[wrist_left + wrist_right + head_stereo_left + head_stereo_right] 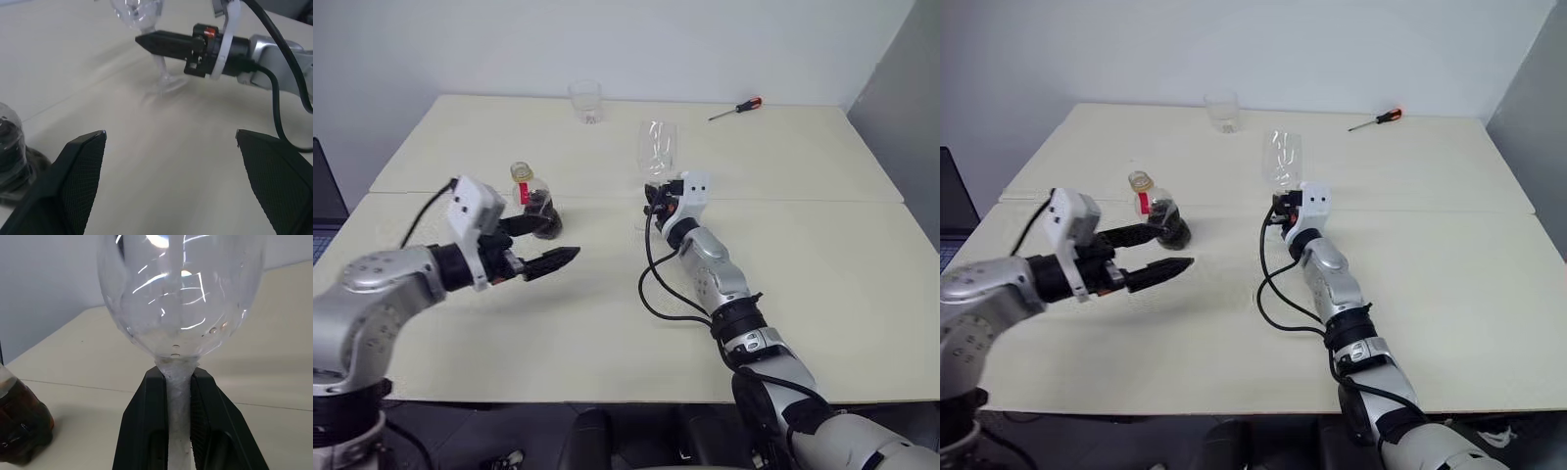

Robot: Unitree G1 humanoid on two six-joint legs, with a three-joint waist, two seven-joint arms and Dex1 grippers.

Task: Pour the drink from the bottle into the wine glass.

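The right gripper (pixel 179 431) is pinched on the stem of the wine glass (pixel 657 149), just under the bowl, and the glass is held upright a little above the middle of the table (pixel 803 264), its bowl empty. The bottle (pixel 534 204) stands on the table to the robot's left of the glass, well apart from it, with its cap off and the dark drink (pixel 543 217) filling only its lower part. The left gripper (pixel 536 245) hangs just in front of the bottle with its fingers spread wide and nothing between them. So the step in hand looks like the glass being secured while the bottle waits to be picked up; pouring has not begun. The next move likely calls for the left gripper to close around the bottle's body. The right wrist view makes the grip plain: both fingers press the stem from either side, which the head views hide behind the wrist. The left wrist view shows the glass's foot just above the table. A tumbler (pixel 585 101) and a screwdriver (pixel 736 109) lie at the far edge.
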